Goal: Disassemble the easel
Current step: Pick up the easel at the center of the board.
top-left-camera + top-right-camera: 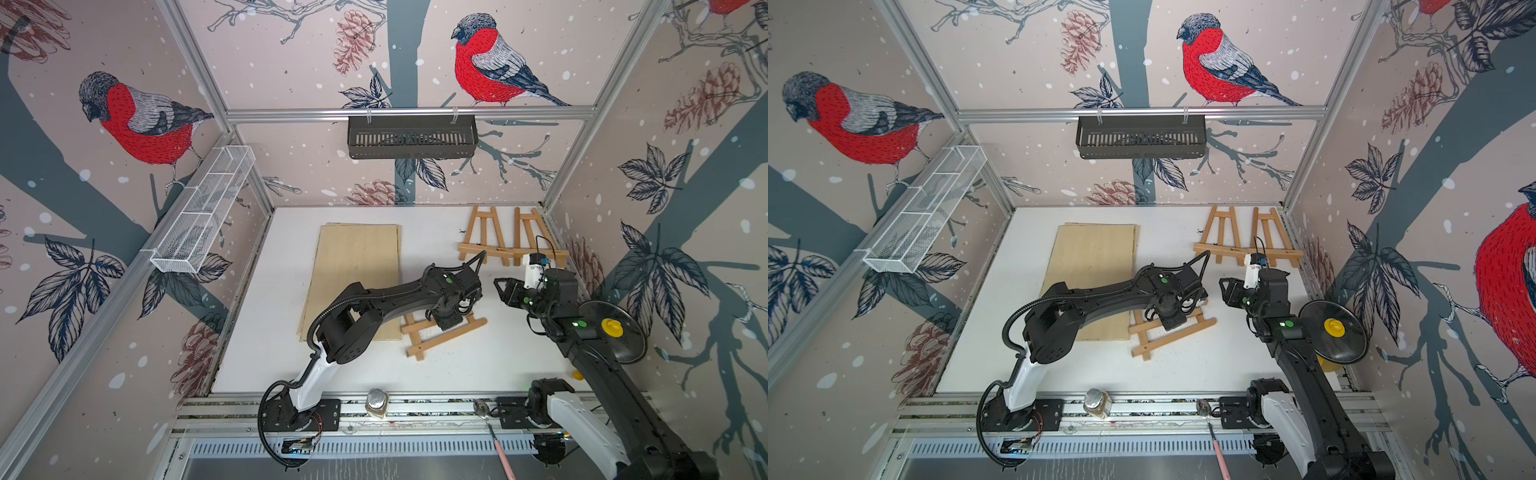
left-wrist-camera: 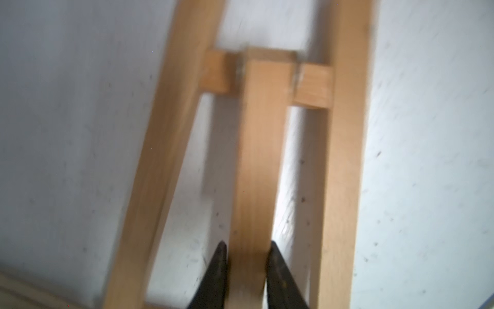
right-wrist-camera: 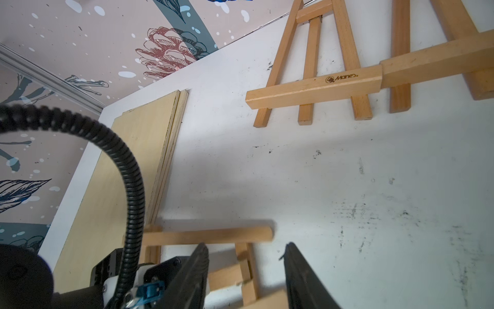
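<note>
A small wooden easel (image 1: pixel 436 338) lies flat on the white table (image 1: pixel 478 365), its bottom end just off the plywood boards. In the left wrist view my left gripper (image 2: pixel 247 256) is shut on the easel's middle back leg (image 2: pixel 256 160), one black finger pressed on each side. From above, the left wrist (image 1: pixel 446 316) hides this grip. My right gripper (image 1: pixel 498 286) hovers open a short way to the right of the easel. In the right wrist view the right gripper (image 3: pixel 247 245) has nothing between its fingers, and the easel's cross bar (image 3: pixel 208 236) lies below it.
Two more easels (image 1: pixel 484 237) (image 1: pixel 536 237) lie flat at the back right. Stacked plywood boards (image 1: pixel 357 270) lie left of centre. A dark lid with a yellow knob (image 1: pixel 611 328) stands at the right edge. A jar (image 1: pixel 376 401) and a spoon (image 1: pixel 482 409) rest on the front rail.
</note>
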Motion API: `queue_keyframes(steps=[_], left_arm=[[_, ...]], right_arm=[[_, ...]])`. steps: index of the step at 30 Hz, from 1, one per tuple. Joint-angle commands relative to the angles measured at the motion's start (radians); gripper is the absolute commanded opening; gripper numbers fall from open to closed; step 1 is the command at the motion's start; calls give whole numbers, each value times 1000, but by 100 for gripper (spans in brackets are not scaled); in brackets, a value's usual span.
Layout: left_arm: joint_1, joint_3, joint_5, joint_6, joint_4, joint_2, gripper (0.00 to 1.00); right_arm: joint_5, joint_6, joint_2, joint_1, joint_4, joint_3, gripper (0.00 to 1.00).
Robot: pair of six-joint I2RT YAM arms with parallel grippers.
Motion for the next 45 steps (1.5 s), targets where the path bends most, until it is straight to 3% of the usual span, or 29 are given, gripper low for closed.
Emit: queue_keyframes(steps=[1, 14, 22, 36, 45], left_arm=[[0, 10, -10, 28, -50, 8, 19], [7, 34, 5, 40, -5, -45, 13], [51, 91, 114, 30, 0, -110, 13], [135, -2, 259, 12, 133, -367, 14], [178, -66, 479, 42, 243, -555, 16]], right_arm=[[-12, -4, 1, -3, 33, -1, 48], [-8, -17, -52, -17, 24, 14, 48], [30, -25, -155, -20, 10, 35, 48], [146, -63, -316, -26, -13, 92, 47], [145, -65, -343, -30, 26, 76, 47]])
